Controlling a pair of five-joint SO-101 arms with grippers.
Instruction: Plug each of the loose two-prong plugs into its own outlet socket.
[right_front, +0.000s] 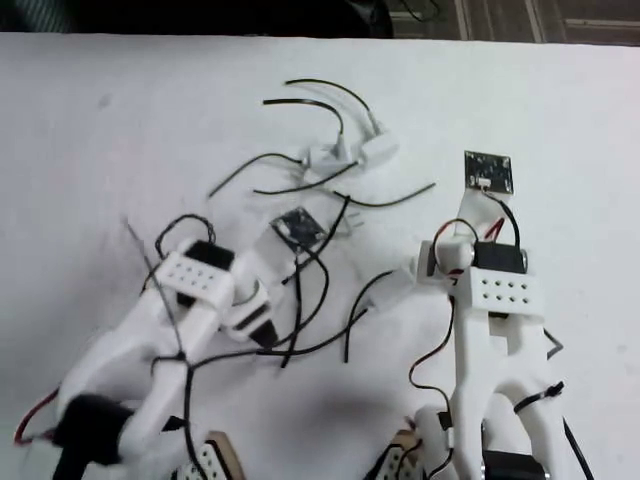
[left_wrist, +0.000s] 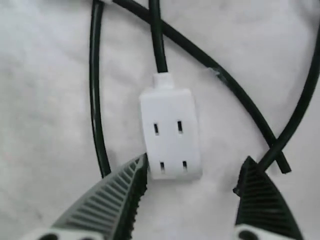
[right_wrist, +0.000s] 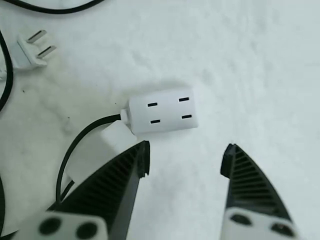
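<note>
A white outlet socket (left_wrist: 171, 132) with two pairs of slots lies face up on the white table, its black cord running away from it. My left gripper (left_wrist: 195, 165) is open and straddles the socket's near end, one finger (left_wrist: 120, 200) touching its corner. A second white outlet socket (right_wrist: 162, 111) lies just beyond my open right gripper (right_wrist: 187, 150), apart from both fingers. A loose two-prong plug (right_wrist: 32, 47) lies farther off. In the high view the left gripper (right_front: 255, 305) sits among the cords and the right gripper (right_front: 440, 262) is beside its socket (right_front: 398, 283).
Black cords (right_front: 310, 290) loop and cross between the two arms, and one crosses beside the left socket (left_wrist: 235, 90). Two more white cord ends (right_front: 350, 152) lie close together at the back of the table. Bare white tabletop (right_front: 120, 130) extends to the far left.
</note>
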